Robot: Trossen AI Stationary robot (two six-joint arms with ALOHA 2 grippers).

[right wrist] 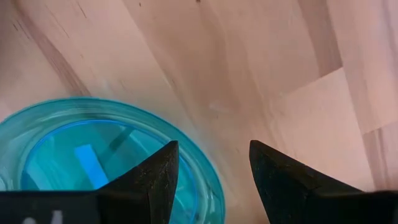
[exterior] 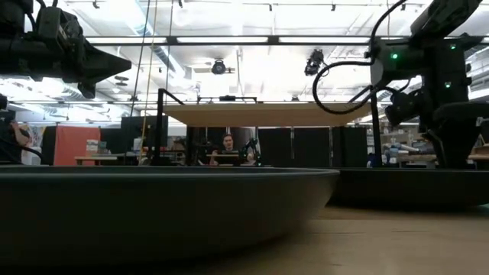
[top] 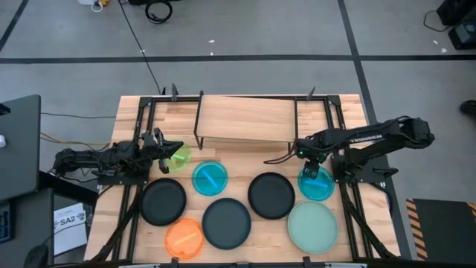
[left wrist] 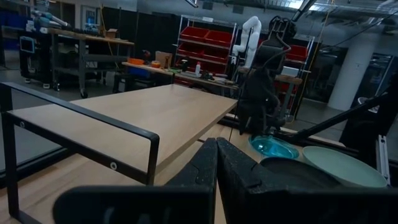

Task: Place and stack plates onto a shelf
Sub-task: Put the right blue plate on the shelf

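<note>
My left gripper is shut and raised over the left edge of a lime green plate that lies flat on the table; in its wrist view its fingers point level across the table toward the right arm. My right gripper is open and points down over the far rim of a translucent blue plate. In the right wrist view one finger stands over the plate's rim and the other over bare wood. The shelf stands at the far middle with nothing on its top.
A second blue plate, three black plates, a mint plate and an orange plate lie flat on the near half of the table. Black frame rails run along both sides.
</note>
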